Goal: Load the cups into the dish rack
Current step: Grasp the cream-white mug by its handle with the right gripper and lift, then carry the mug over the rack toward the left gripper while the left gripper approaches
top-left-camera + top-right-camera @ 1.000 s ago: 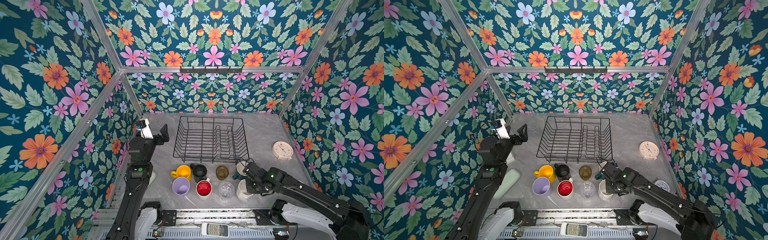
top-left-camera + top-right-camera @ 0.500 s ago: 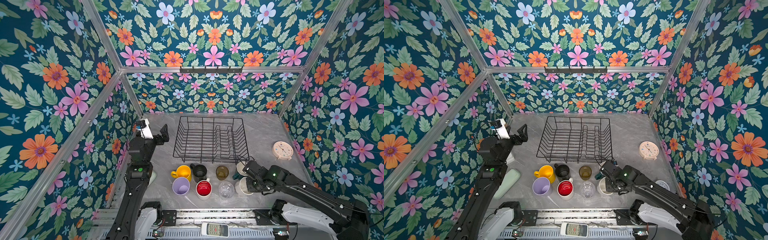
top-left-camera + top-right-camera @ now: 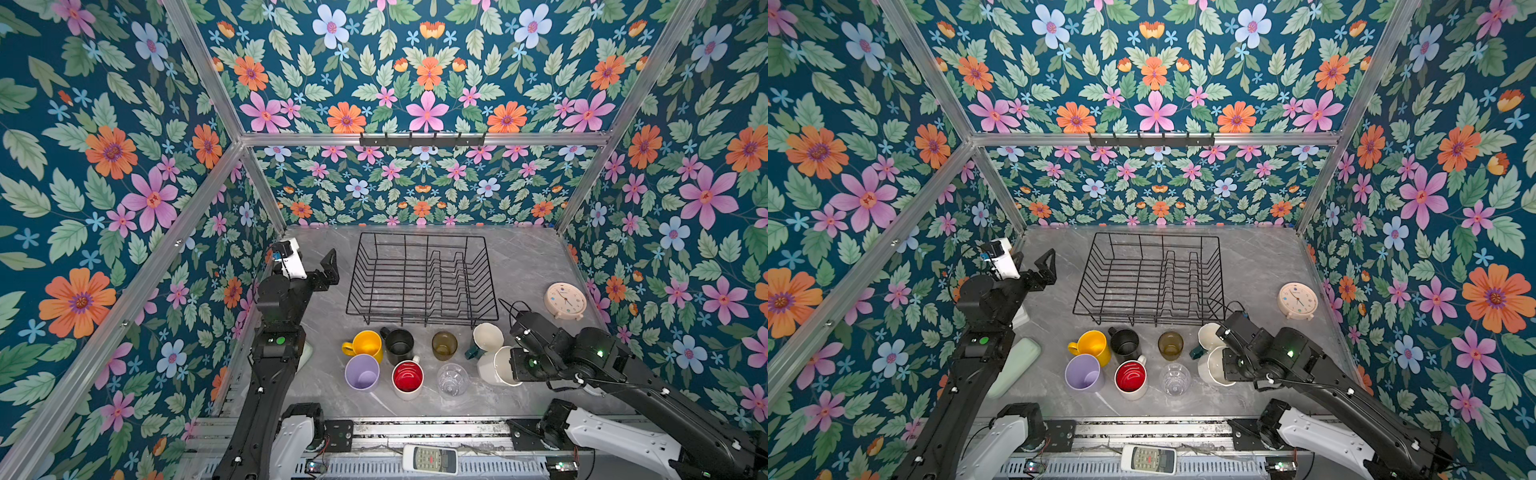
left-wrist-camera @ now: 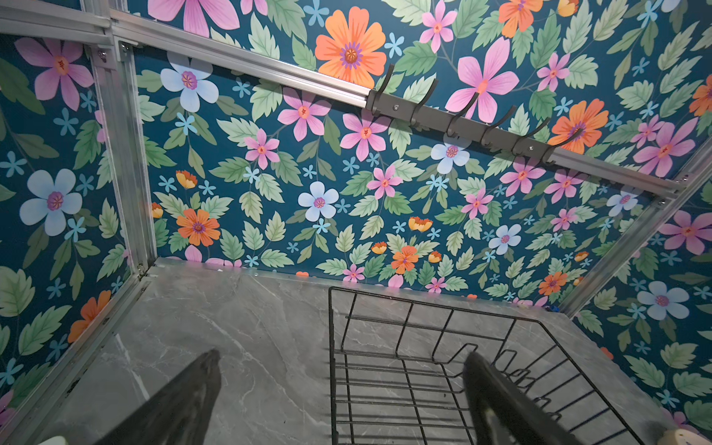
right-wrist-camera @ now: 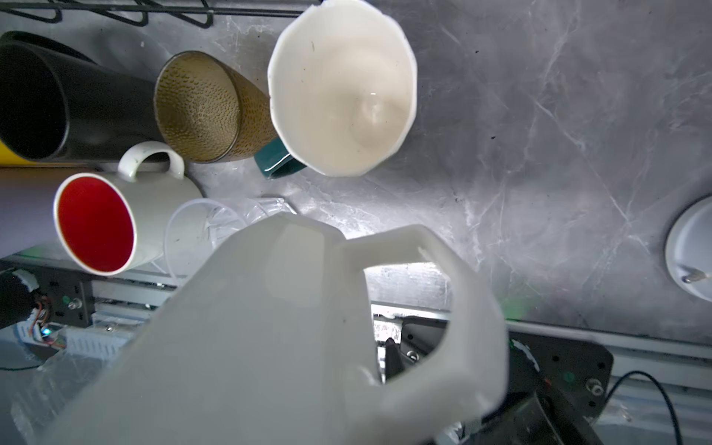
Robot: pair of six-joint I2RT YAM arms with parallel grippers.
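The empty black wire dish rack point(image 3: 419, 276) point(image 3: 1148, 282) point(image 4: 424, 370) stands mid-table. In front of it stand the yellow mug point(image 3: 365, 344), black mug point(image 3: 399, 345), amber tumbler point(image 3: 444, 345), green/white mug point(image 3: 487, 337), lilac tumbler point(image 3: 362, 372), white/red mug point(image 3: 408, 378) and clear glass point(image 3: 452, 379). My right gripper point(image 3: 515, 365) point(image 5: 366, 385) is shut on the white mug point(image 3: 494, 365) point(image 5: 269, 327) by its handle side; one fingertip point(image 5: 391, 354) shows through the handle. My left gripper point(image 3: 311, 266) point(image 4: 342, 360) hangs open and empty, left of the rack.
A pink clock point(image 3: 565, 300) stands right of the rack. A remote point(image 3: 430, 459) lies on the front rail. A black hook rail point(image 3: 422, 139) is fixed to the back wall. A pale green object point(image 3: 1015, 365) lies beside the left arm. Flowered walls close three sides.
The white mug in my right gripper has been lifted off the table. The left arm has not moved.
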